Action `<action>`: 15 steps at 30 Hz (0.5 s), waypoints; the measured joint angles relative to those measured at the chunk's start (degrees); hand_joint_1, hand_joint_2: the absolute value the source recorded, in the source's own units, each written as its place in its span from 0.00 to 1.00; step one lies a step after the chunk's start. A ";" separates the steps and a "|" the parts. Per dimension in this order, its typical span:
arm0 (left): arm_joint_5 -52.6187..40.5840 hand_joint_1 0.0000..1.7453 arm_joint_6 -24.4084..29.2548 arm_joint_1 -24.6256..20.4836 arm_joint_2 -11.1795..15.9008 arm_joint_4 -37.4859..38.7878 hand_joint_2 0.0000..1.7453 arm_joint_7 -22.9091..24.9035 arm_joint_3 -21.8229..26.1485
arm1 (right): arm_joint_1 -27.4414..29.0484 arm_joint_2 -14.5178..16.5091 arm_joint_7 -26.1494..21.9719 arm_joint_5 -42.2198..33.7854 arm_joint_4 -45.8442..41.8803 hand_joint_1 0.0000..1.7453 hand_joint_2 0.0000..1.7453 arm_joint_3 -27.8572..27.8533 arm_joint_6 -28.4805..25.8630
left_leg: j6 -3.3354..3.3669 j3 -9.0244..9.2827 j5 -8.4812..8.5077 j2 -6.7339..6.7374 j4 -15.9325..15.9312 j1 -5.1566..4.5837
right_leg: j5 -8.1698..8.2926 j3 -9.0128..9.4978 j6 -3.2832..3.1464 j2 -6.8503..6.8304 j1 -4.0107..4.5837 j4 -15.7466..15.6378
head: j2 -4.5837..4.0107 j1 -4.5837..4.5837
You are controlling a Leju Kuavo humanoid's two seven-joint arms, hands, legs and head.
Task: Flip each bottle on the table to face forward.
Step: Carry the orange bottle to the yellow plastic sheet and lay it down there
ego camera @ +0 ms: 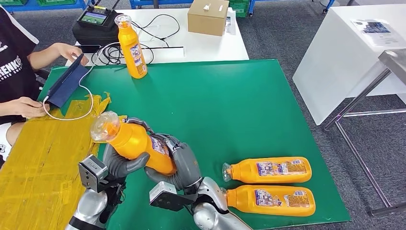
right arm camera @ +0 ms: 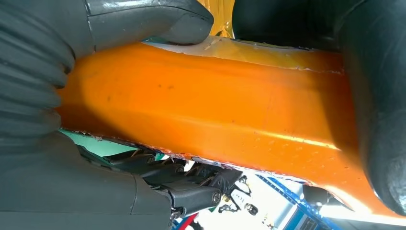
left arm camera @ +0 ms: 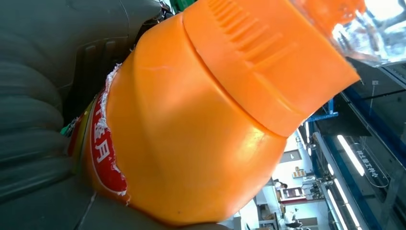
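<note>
Right now I have the held bottle (ego camera: pixel 136 143) lifted off the green tabletop (ego camera: pixel 230 110), gripped between both hands. My left hand (ego camera: pixel 119 163) cups it from beneath near the shoulder, and my right hand (ego camera: pixel 184 165) wraps its fingers (right arm camera: pixel 153 17) round the lower body and base. Its long axis runs slantwise, clear cap (ego camera: pixel 103 127) up and towards my left, base down towards my right. So the turn I judge comes next is a roll about that axis, then tipping the base down.

The open room lies ahead and to the middle of the green mat. To my right, two lying bottles (ego camera: pixel 268 170) rest side by side near the front edge, caps towards my left, close to my right forearm, so I should not swing that way. An upright bottle (ego camera: pixel 133 48) stands well apart at the far edge, near a person's hand (ego camera: pixel 72 50) with a tablet (ego camera: pixel 67 84).
</note>
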 joint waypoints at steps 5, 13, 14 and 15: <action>-0.93 1.00 1.80 -0.01 -0.07 -0.04 1.00 -0.13 -0.14 | 0.52 -0.02 -0.04 -0.91 -0.84 0.18 1.00 0.09 -0.74 | 0.00 0.00 0.00 0.00 0.00 0.00 | 0.00 0.00 0.00 0.00 0.00 0.00 | 0.00 0.01; -18.12 1.00 17.38 -0.53 1.81 -1.65 1.00 5.22 0.30 | 4.59 -1.24 0.12 -3.03 -7.39 0.00 1.00 -1.72 -3.44 | 0.00 -0.02 0.00 -0.01 0.00 0.00 | 0.00 -0.02 0.00 0.00 0.00 0.00 | 0.00 0.01; -22.95 1.00 20.52 -0.94 2.60 -1.60 1.00 7.61 0.95 | 5.55 -1.67 0.51 -2.58 -9.21 0.00 1.00 -2.48 -3.89 | 0.00 -0.02 0.00 0.00 0.00 0.00 | 0.00 -0.03 0.00 0.00 0.00 0.00 | 0.00 0.02; -29.35 1.00 23.74 -1.58 3.63 -1.17 1.00 10.68 1.91 | 6.57 -2.28 1.30 -1.65 -11.42 0.00 1.00 -3.50 -4.10 | 0.00 -0.02 0.00 0.00 0.00 0.00 | 0.00 -0.05 0.00 0.00 0.01 0.00 | 0.00 0.01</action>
